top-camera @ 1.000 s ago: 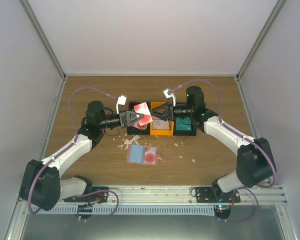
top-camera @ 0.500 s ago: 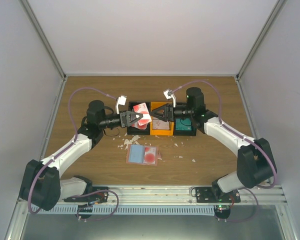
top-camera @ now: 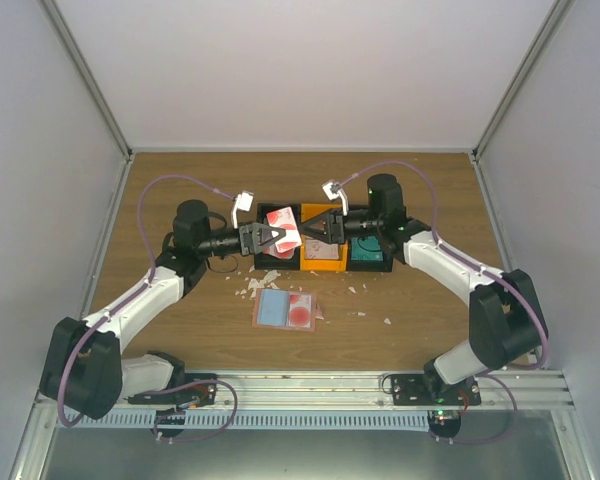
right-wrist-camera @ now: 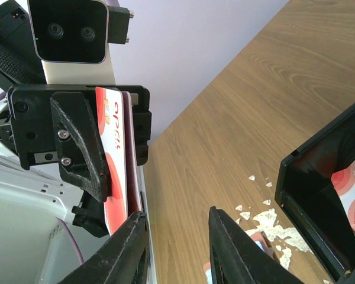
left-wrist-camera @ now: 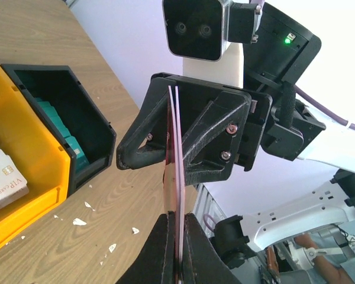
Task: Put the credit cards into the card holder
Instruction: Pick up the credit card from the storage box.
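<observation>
Wooden table [top-camera: 180,200], littered with white scraps [top-camera: 255,285]. At 6 o'clock from the tray [top-camera: 325,268], the card holder [top-camera: 285,310] lies flat. Over the tray's 9 o'clock end, the left gripper [top-camera: 283,237] clamps a red-printed credit card [top-camera: 282,222]. At its 3 o'clock, the right gripper [top-camera: 308,228] faces it, jaws apart.

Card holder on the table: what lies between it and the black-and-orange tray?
Small white scraps, scattered on the wood between the card holder and the tray. The top view shows them best.

light: bright, even; shadows: soft, faint; overhead view: sharp; wrist views: nearest edge blurred
</observation>
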You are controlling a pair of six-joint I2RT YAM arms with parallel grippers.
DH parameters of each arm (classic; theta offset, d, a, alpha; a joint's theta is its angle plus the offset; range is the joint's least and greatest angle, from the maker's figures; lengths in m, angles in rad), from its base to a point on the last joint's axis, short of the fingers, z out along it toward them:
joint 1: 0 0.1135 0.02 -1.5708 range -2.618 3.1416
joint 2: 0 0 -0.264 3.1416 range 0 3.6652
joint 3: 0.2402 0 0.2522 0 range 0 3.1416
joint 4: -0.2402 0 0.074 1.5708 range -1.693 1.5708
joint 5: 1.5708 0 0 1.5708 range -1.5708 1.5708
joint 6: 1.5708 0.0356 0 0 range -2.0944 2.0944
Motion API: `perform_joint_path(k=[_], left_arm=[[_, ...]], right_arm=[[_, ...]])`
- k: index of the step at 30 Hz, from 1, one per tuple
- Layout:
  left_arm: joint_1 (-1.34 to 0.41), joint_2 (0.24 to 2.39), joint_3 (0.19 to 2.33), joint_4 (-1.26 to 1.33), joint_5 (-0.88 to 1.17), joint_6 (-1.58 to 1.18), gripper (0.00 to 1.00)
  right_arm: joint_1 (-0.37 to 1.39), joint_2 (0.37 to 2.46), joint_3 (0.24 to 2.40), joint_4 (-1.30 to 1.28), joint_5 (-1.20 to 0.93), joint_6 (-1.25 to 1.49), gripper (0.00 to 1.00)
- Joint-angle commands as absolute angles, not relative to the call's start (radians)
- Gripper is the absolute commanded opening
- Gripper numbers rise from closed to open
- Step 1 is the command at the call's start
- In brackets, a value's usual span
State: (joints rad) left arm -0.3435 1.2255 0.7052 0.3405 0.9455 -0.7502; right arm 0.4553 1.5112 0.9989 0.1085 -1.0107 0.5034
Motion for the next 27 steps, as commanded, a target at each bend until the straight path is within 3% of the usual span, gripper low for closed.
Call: perform_joint_path(k=[1,6,15,17,22,27], left_arm=[[-0.344,1.223,0.720,0.442,1.019,-0.752,0.00],[-0.345,1.224,0.722,0.477,1.043,-0.778,0.00],[-0.343,1.309,0.810,0.353,1.021,-0.829,0.00],[-0.343,1.330,0.826,0.332,1.014,-0.829,0.00],[-0.325,1.368,0.847,0.296,1.008,-0.838,0.01],[-0.309,1.410,0.857,0.281,1.042,-0.820,0.06]], right_arm=[[0.474,1.541,1.032,0.077,-1.023,0.476,0.29],[0.490,1.563,1.056,0.046,-1.047,0.458,0.25],[0.511,1.582,1.045,0.259,-1.231,0.660,0.25],[0.514,1.585,1.041,0.318,-1.254,0.724,0.23],[0.510,1.582,1.019,0.414,-1.221,0.864,0.03],[0.480,1.579,0.996,0.481,-1.166,1.047,0.00]])
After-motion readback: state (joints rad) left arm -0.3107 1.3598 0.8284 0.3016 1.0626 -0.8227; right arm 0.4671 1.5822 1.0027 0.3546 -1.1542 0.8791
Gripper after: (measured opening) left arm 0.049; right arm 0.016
